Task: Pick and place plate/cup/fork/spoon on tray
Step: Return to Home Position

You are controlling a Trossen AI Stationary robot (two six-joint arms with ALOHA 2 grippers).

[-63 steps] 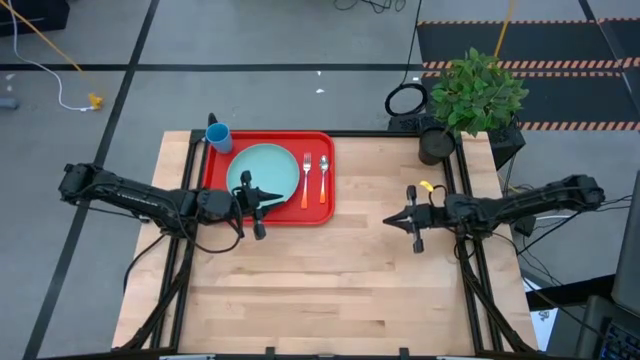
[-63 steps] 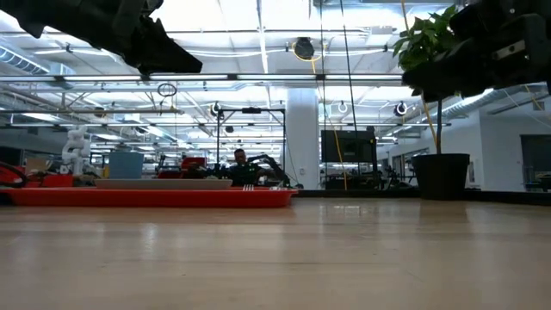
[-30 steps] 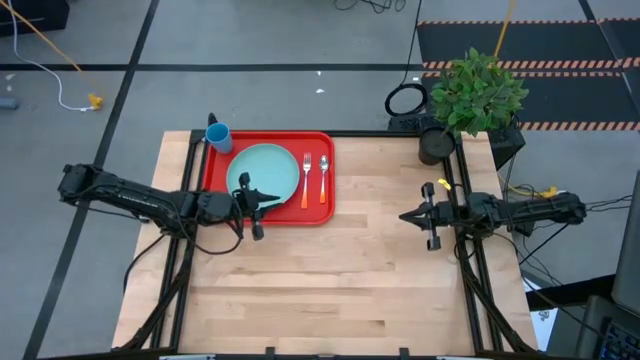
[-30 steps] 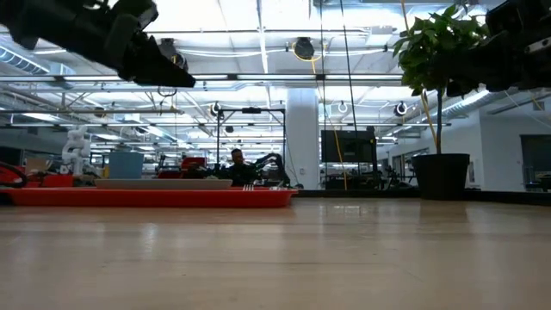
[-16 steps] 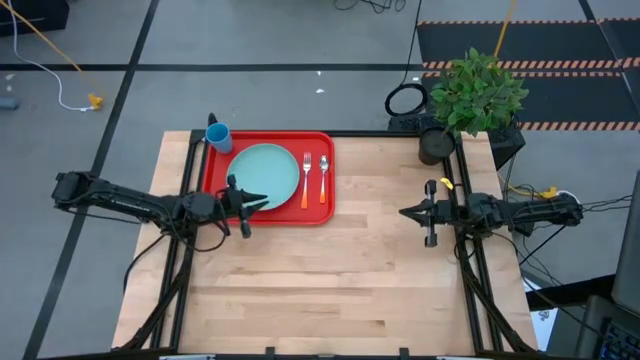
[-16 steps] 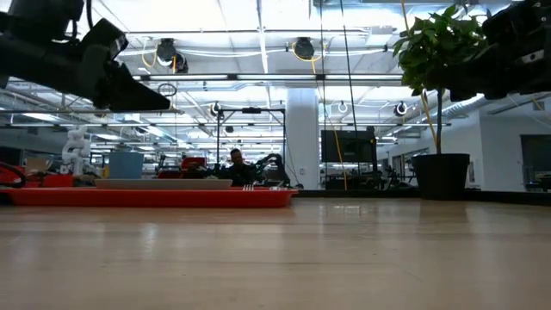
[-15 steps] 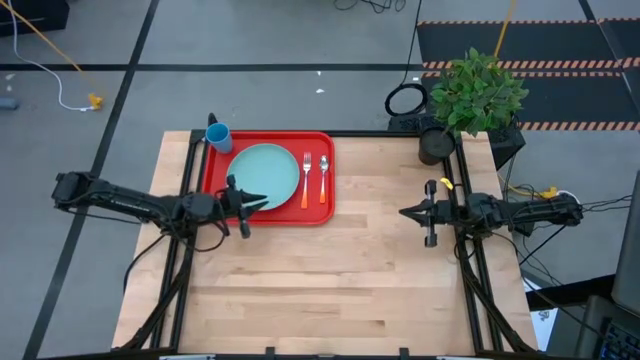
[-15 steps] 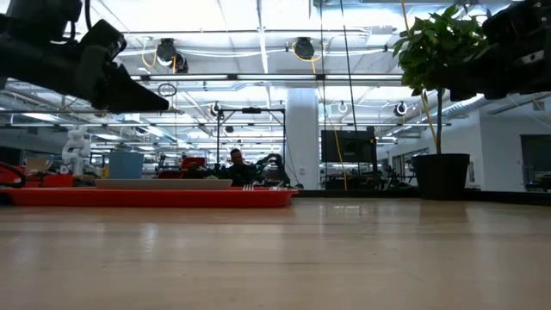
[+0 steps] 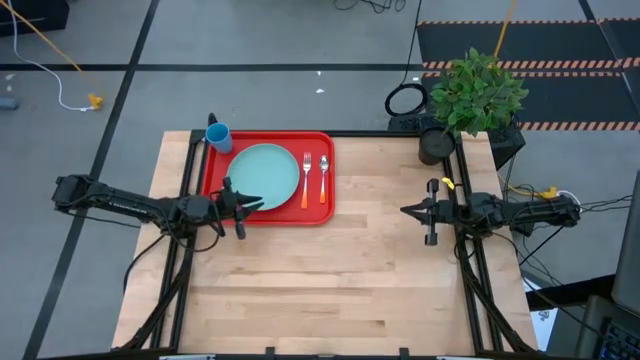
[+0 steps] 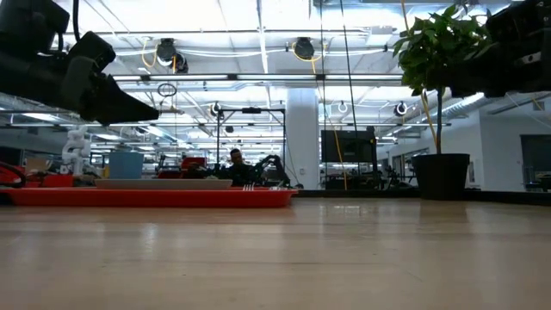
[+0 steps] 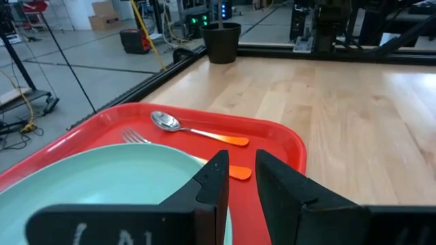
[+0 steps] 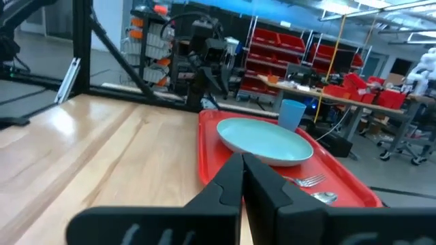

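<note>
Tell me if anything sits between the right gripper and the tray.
Nothing visible does: only bare table lies between the right gripper and the tray. The left gripper hovers over the tray.

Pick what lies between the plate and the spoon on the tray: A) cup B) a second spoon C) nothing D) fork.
D: the fork lies on the tray, with the plate on one side and the spoon on the other.
</note>
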